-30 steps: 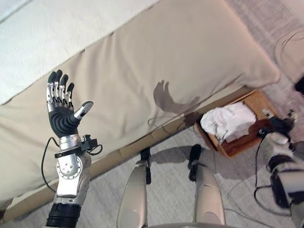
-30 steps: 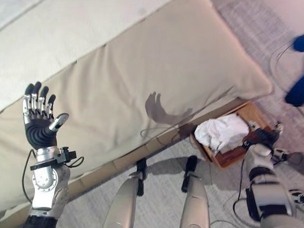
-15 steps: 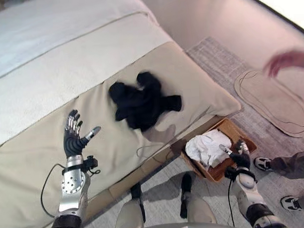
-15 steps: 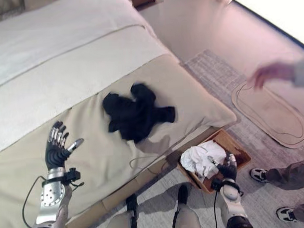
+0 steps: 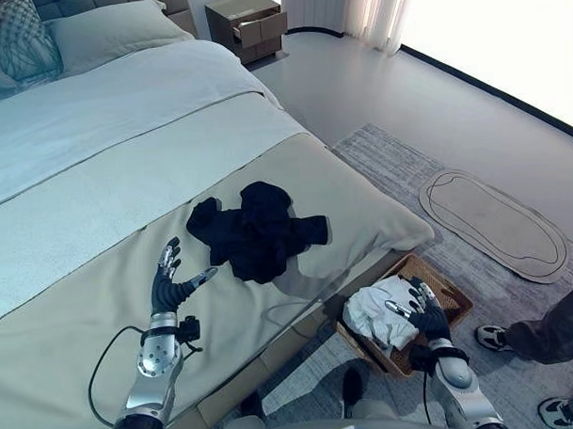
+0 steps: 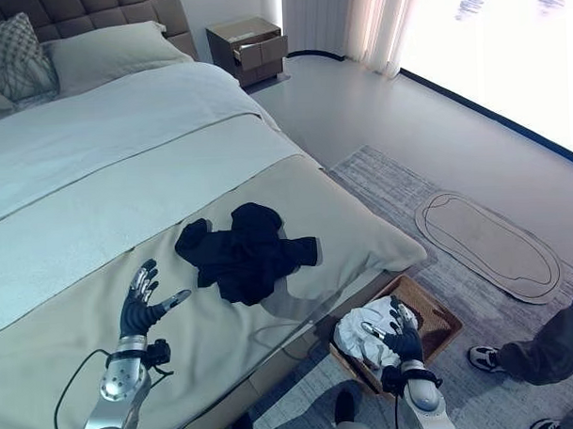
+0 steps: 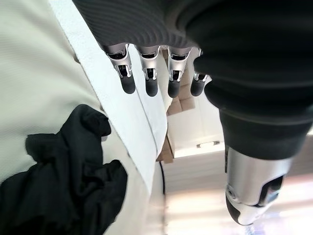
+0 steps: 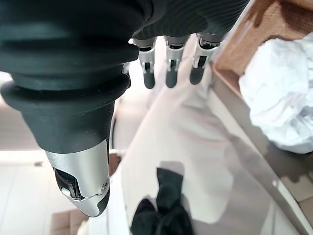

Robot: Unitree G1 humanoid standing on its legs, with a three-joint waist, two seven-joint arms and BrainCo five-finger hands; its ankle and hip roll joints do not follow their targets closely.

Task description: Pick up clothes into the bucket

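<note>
A crumpled black garment (image 5: pixel 259 232) lies on the beige foot of the bed (image 5: pixel 73 307), near the left hand (image 5: pixel 171 282), which is raised just to its left with fingers spread and holding nothing. The right hand (image 5: pixel 424 313), fingers also straight and empty, hovers over the basket (image 5: pixel 451 298) on the floor beside the bed, next to the white cloth (image 5: pixel 377 315) inside it.

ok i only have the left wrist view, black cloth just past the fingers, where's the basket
observer: the basket sits low beside the corner of the bed, on the robot's right
operator: anything in it
observer: a white cloth lies in its near part
operator: and the right hand
observer: the right hand is open above the basket, holding nothing
</note>
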